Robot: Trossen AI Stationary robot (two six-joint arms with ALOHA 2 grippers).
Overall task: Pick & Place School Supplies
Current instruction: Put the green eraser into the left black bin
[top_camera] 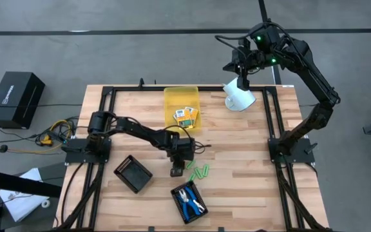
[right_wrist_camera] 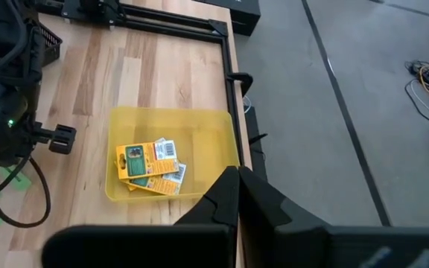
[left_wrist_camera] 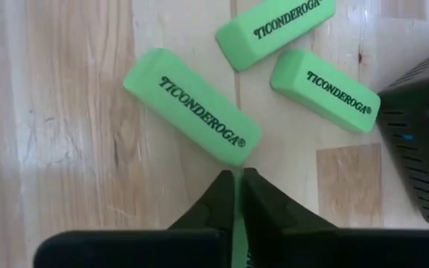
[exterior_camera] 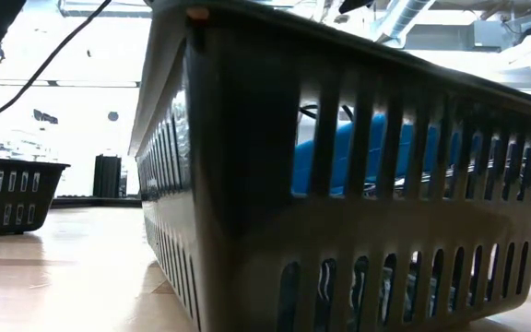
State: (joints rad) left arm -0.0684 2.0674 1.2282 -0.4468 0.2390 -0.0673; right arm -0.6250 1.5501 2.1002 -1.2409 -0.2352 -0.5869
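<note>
Left gripper (left_wrist_camera: 237, 176) is low over the wooden table (top_camera: 250, 148), just beside the cluster of light-green rectangular rubber erasers (top_camera: 199, 173). Its jaws are pressed together. The tips meet the near corner of the largest eraser (left_wrist_camera: 192, 106) and do not straddle it. A thin green sliver shows in the seam between the fingers, and we cannot tell if anything is pinched there. We judge nothing is securely held.

Two more erasers (left_wrist_camera: 322, 89) lie just beyond, near the black slotted plastic tray (left_wrist_camera: 421, 149). That tray holds the blue-handled pliers (top_camera: 190, 202).

The yellow-orange printed boxes (right_wrist_camera: 149, 168) lie inside the translucent yellow plastic bin (right_wrist_camera: 214, 130).

Right gripper (right_wrist_camera: 237, 177) is closed and empty. It waits high over the table's far edge.

Step in hand, as we read it: grasp one eraser. To do it well, we would:
- reopen the jaws wider than the eraser's short side;
- centre them over the middle of its length, across the narrow width;
- come down until the pads bracket both long faces, then close.

Risk: closing at a corner pushes the eraser aside or into its neighbours.
</note>
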